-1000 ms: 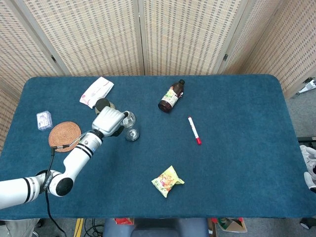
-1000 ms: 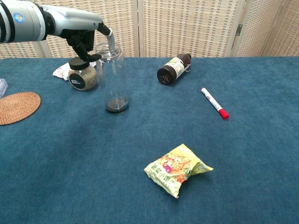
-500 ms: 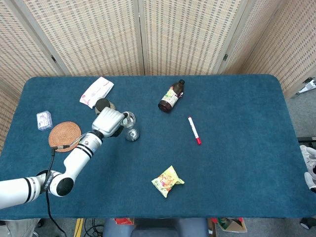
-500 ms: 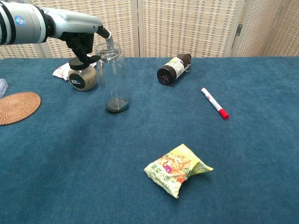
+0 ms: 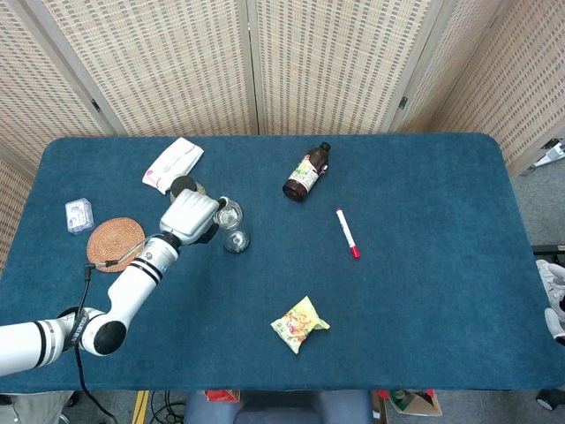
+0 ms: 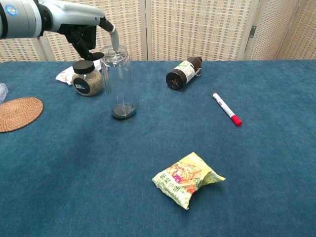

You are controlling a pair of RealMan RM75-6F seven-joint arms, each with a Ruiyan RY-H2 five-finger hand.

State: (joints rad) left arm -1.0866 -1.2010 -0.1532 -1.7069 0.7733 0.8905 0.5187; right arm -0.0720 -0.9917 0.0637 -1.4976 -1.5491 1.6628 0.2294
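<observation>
— Head view first: what is your left hand (image 5: 196, 215) on?

— It sits over the rim of the tall clear glass bottle with the dark base (image 5: 232, 226), which stands upright on the blue felt tabletop (image 5: 424, 291), left of centre. From above I cannot tell whether my fingers pinch the rim or only hover. My right hand is not in view.

— What crowds it?

— The small seed-filled glass jar with a black lid (image 5: 184, 187) stands just behind my hand, the round woven coaster (image 5: 116, 242) lies to the left. Toward the red-capped white marker (image 5: 347, 233) and the yellow snack packet (image 5: 299, 323) there is open felt, well away from any edge.

— And the chest view?

— My left hand (image 6: 91, 34) is at the bottle's mouth (image 6: 117, 81), one finger tip reaching down to the rim; a firm grip I cannot confirm. I judge it light, rigid, slick, breakable and tippy. I'd hold the wall below the shoulder. The brown bottle lying on its side (image 6: 183, 73) is well apart.
</observation>
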